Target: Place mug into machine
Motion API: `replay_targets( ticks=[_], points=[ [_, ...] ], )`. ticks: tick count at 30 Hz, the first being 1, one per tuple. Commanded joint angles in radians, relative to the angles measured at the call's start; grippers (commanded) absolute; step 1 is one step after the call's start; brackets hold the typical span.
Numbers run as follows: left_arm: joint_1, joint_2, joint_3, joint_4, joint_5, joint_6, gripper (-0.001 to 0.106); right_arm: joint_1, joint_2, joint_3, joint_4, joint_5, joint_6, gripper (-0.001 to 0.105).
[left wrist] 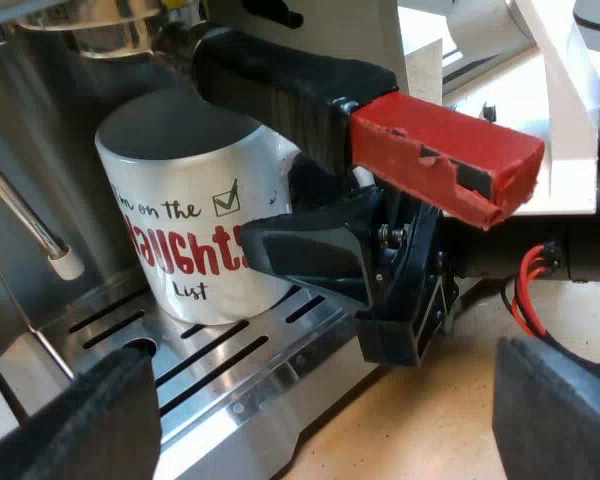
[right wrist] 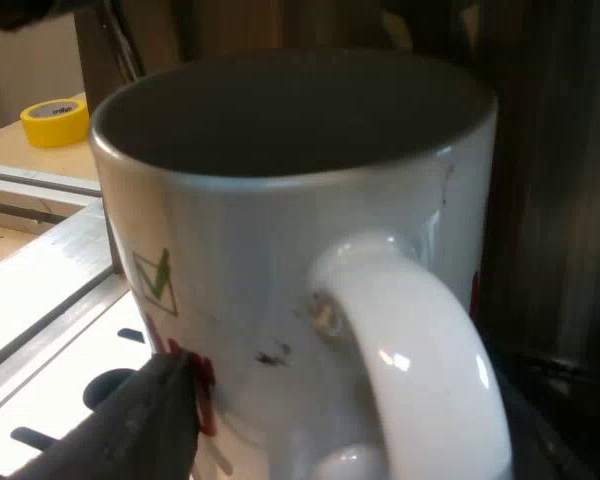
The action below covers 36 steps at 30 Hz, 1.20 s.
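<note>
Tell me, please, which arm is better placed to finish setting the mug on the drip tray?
Right. The right gripper clasps the mug, which stands on the drip tray under the red-ended handle. The left gripper hangs open, apart from the mug.

Left gripper (left wrist: 325,425), black fingers spread wide apart, faces the right gripper (left wrist: 300,250) reaching across just ahead.
</note>
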Motion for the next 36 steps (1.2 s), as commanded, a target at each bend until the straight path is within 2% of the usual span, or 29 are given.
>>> replay_targets(
  ticks=[1, 6, 16, 23, 28, 30, 32, 33, 35, 36],
  points=[
    [-0.006, -0.002, -0.009, -0.01, -0.029, -0.009, 0.07, 0.021, -0.039, 0.022, -0.006, 0.012, -0.011, 0.056],
    [-0.006, -0.023, -0.047, 0.052, -0.033, -0.004, 0.07, 0.045, -0.136, 0.09, 0.062, 0.045, -0.011, 0.056],
    [-0.006, -0.212, -0.112, 0.203, -0.033, -0.003, 0.07, 0.056, -0.404, 0.257, 0.212, 0.057, -0.002, 0.056],
    [-0.006, -0.317, -0.162, 0.267, -0.033, -0.003, 0.07, 0.064, -0.595, 0.267, 0.413, 0.026, -0.002, 0.05],
    [-0.006, -0.334, -0.211, 0.302, -0.01, -0.003, 0.07, 0.115, -0.702, 0.267, 0.48, 0.027, -0.004, 0.048],
    [-0.006, -0.334, -0.227, 0.302, 0.012, -0.003, 0.07, 0.144, -0.734, 0.267, 0.504, 0.029, -0.004, 0.04],
    [-0.006, -0.334, -0.246, 0.302, 0.039, -0.006, 0.07, 0.177, -0.764, 0.262, 0.531, 0.035, -0.015, 0.024],
    [-0.006, -0.334, -0.252, 0.302, 0.047, -0.01, 0.07, 0.188, -0.771, 0.262, 0.532, 0.035, -0.021, 0.019],
    [-0.006, -0.334, -0.268, 0.302, 0.06, -0.035, 0.07, 0.209, -0.782, 0.257, 0.531, 0.035, -0.053, 0.004],
    [-0.006, -0.334, -0.272, 0.302, 0.06, -0.058, 0.07, 0.213, -0.783, 0.254, 0.531, 0.035, -0.066, 0.0]
  ],
)
